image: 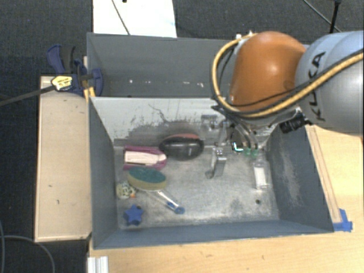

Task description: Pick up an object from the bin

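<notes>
Bin (170,67): a grey metal bin, with a few loose things spread over the half that lies to the view's left of the end effector.
End effector (238,176): seen low inside the bin, below the orange wrist cover (267,67), over the scuffed floor.
End effector state: the two fingers (216,165) are spread wide apart. Bare bin floor is seen between them and nothing is gripped.
Nearest thing: a dark oval object (182,147), black with a reddish strip along its top. It is found just beside the end effector, on the view's left of the nearer finger and close to the back wall. A narrow gap is seen between finger and object.
Next thing out: a pink and white block (143,157) is laid flat beyond the dark oval object, on the side away from the end effector. Whether the two touch cannot be told.
Towards the front: a teal round-headed brush (149,178) is placed just in front of the block, well apart from the end effector. Its pale handle is angled forward and towards the end effector's side and ends in a blue tip (178,210).
Beside the brush head: a small multicoloured toy (125,190) is set on the side away from the end effector. Its kind cannot be made out.
Farthest thing: a blue star-shaped piece (133,215) is found in the front corner, well apart from the end effector.
</notes>
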Controlling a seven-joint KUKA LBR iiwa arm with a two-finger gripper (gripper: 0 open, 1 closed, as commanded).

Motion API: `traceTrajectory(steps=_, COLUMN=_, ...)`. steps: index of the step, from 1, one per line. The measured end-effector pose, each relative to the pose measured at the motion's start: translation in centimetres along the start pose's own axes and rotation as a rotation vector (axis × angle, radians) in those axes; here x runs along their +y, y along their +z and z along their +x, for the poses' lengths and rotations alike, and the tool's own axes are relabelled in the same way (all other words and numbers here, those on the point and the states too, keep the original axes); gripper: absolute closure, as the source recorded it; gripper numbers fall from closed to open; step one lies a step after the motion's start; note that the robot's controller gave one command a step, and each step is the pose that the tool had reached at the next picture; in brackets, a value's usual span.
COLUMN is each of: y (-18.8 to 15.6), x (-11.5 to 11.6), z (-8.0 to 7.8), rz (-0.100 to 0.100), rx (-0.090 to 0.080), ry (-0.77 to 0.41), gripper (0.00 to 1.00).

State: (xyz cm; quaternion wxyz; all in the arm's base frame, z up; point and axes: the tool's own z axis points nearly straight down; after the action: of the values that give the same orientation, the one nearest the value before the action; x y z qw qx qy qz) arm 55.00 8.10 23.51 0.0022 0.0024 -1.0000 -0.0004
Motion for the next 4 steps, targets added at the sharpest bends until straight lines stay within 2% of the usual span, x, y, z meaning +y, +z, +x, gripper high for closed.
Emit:
traceTrajectory(steps=1, y=7.2, x=8.1, z=-2.7, rz=-0.002, rx=-0.003, ry=-0.050, gripper=0.00)
traceTrajectory(steps=2, y=16.5, x=9.2, z=0.6, rz=0.000, rx=-0.010, ry=-0.124, gripper=0.00)
traceTrajectory(steps=3, y=15.5, x=9.3, z=0.1, rz=-0.004, rx=-0.021, ry=-0.117, gripper=1.00)
traceTrajectory(steps=4, y=5.6, x=11.6, z=3.2, rz=-0.003, rx=-0.013, ry=-0.141, gripper=1.00)
